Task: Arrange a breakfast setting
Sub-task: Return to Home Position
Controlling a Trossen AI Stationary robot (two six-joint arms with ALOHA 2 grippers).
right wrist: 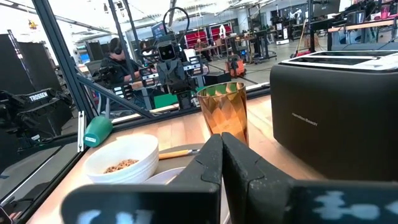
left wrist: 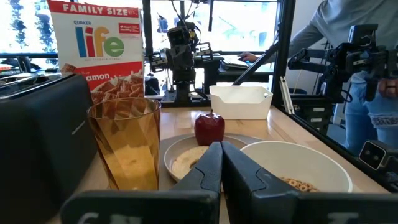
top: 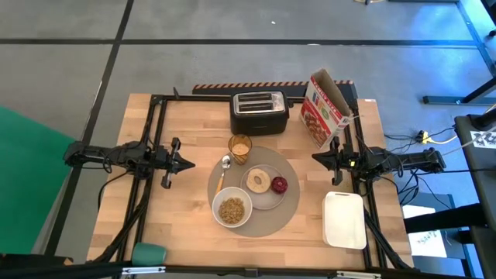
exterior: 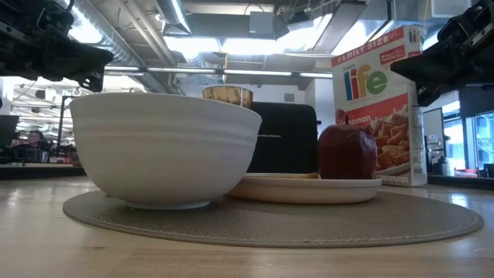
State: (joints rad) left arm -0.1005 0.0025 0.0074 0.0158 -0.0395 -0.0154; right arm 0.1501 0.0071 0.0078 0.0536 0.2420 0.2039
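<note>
On the grey mat [top: 288,208] I see the white bowl [top: 215,208] nearest, then the small white plate [top: 267,201] carrying the bagel [top: 257,182] and red fruit [top: 279,184], and the amber tumbler [top: 240,149] at the mat's far edge. The left gripper [top: 186,163] and right gripper [top: 316,157], clenched and empty, flank the mat. A low swing could topple the tumbler.

My overhead camera looks straight down on the whole table [top: 178,225] and both arms. My low one sits at tabletop height, right up against the white bowl [exterior: 166,147], and faces level across the mat [exterior: 309,220] toward the toaster [exterior: 285,139] and cereal box [exterior: 378,100]. The wrist cameras look inward past the left gripper [left wrist: 221,149] and right gripper [right wrist: 221,140] from opposite sides, and both take in the amber tumbler [left wrist: 127,140] and the bowl.
</note>
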